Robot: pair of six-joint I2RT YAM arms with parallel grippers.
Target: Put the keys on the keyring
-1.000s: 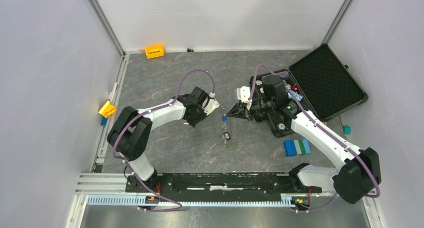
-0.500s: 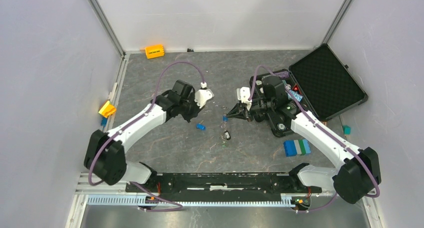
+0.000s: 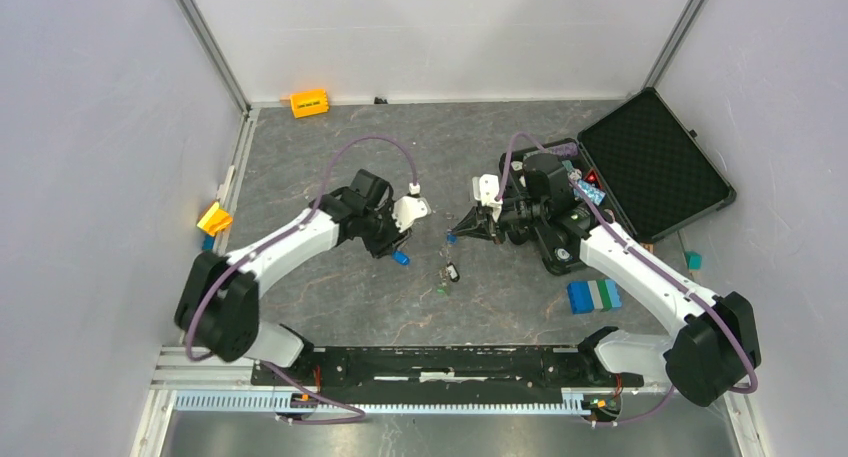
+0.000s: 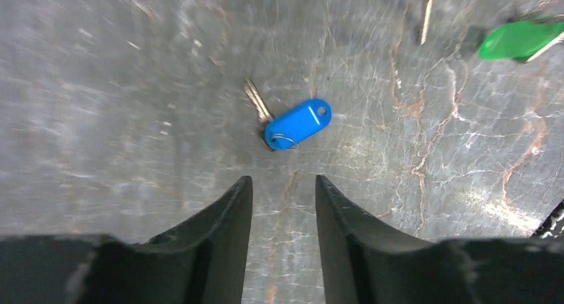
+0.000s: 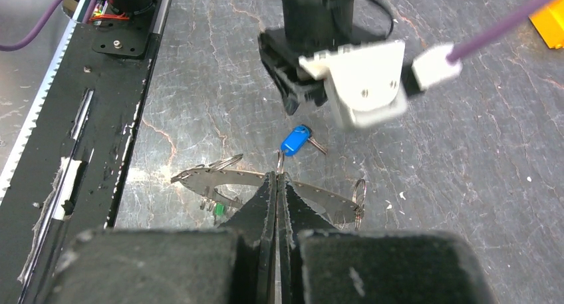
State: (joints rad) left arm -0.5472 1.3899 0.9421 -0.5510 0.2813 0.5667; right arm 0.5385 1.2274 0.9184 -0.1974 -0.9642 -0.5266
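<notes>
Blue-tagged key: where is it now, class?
In the left wrist view the blue-tagged key lies on the table just ahead of the left fingers, the green-tagged key farther off.

Place: robot lab test cell.
Walls: white panels (image 3: 440,37) in aluminium posts (image 3: 205,42) box in my table (image 3: 330,147).
Near edge: my mounting rail (image 3: 440,362).

Orange block (image 3: 309,103) at the back, open black case (image 3: 655,162), blue-green blocks (image 3: 594,295) beside it
</notes>
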